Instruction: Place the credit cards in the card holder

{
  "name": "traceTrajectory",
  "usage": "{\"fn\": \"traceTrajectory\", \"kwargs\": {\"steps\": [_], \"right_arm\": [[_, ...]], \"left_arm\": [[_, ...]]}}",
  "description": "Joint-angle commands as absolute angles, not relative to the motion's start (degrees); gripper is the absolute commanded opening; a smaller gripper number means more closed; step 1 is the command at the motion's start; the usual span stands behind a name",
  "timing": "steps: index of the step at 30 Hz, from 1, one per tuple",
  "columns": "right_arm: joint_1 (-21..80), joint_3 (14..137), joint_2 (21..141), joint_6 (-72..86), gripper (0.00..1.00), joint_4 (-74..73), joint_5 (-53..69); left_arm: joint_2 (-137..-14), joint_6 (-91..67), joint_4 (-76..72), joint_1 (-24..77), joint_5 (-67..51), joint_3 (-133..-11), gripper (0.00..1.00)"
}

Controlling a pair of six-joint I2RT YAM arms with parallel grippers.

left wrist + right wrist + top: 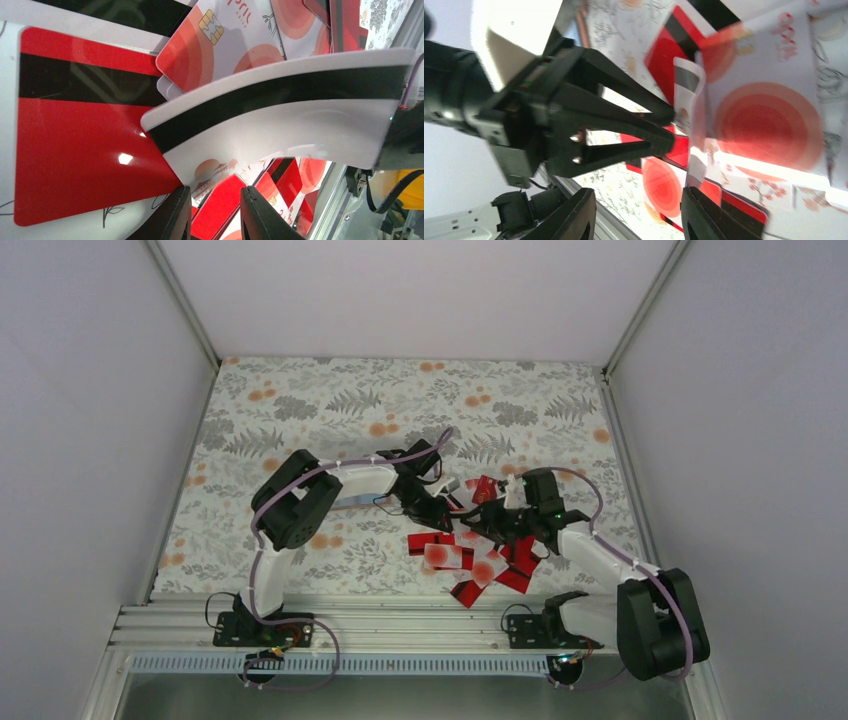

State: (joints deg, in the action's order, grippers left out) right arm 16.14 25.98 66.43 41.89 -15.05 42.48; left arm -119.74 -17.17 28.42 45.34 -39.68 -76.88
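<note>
A bent white striped card point(280, 130) spans lengthwise from the narrow-set left hand point(215, 200) to the right hand point(639, 200), whose fingers stand apart at its end.

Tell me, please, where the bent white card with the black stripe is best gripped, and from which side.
Probably the free end of the white card, away from the black part that its other end meets. Come in endwise, pinching both faces: the card arches above the other cards, so that end seems lifted.
</note>
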Motion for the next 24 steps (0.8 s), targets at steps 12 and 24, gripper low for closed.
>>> {"fn": "traceTrajectory", "kwargs": {"steps": [12, 24], "right_arm": [[16.73, 26.07, 70.2, 37.68, 0.42, -3.21, 44.04], [16.7, 34.37, 73.14, 36.06, 0.44, -18.49, 29.52]], "left_arm": [[-118.49, -18.18, 20.81, 43.69, -50.49, -73.67, 0.26], [-113.38, -15.89, 24.62, 41.71, -40.69, -74.97, 0.26]]}}
